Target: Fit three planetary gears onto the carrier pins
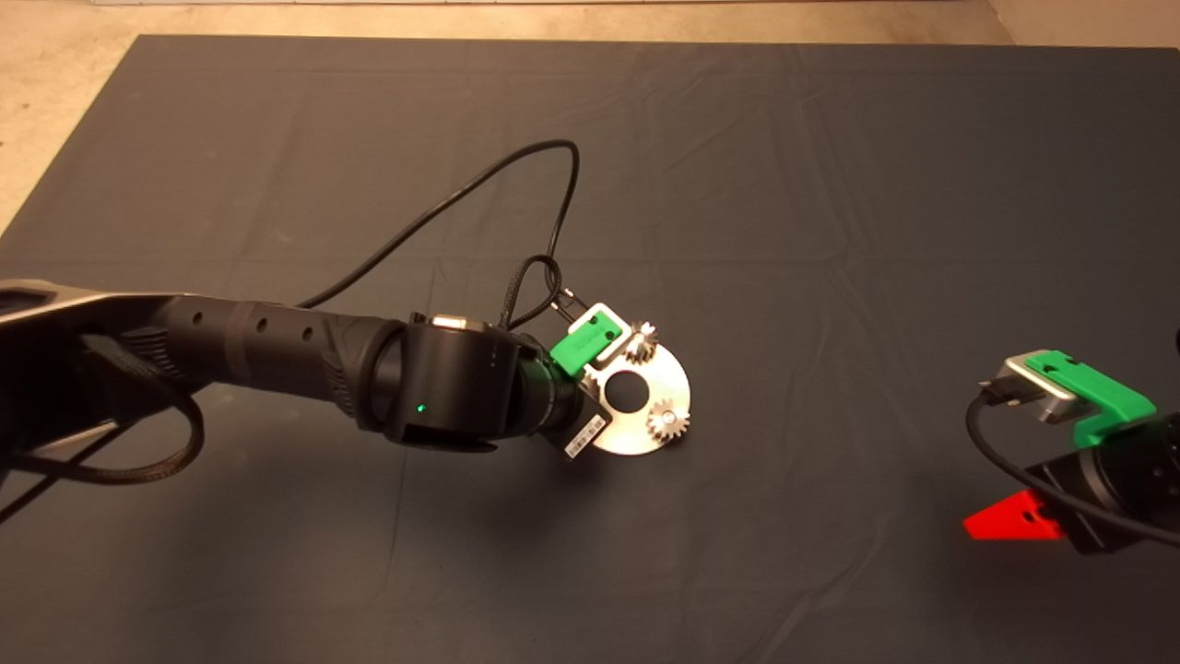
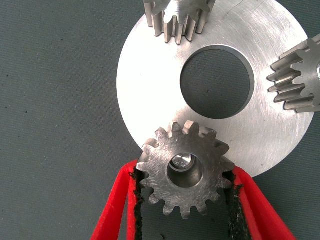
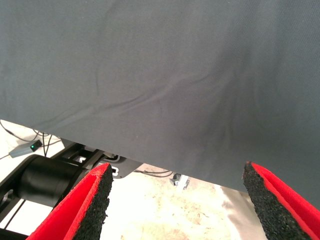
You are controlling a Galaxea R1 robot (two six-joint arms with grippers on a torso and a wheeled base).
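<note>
The left hand [image 2: 186,200] pinches the third small steel toothed gear [image 2: 185,169] over its peg on the round silver plate [image 2: 150,85]; next it must press down and let go, while the open right hand [image 3: 177,195] waits.

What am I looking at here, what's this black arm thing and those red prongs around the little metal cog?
It is a two-armed robot at a table with a dark mat. One picture looks down from above; the other two come from cameras on each wrist. The left tool has its red fingers on either side of a planetary gear, over a peg at the edge of a round metal plate with a big central hole. Two more gears already sit on that plate. The right tool waits open at the mat's edge, holding nothing.
</note>
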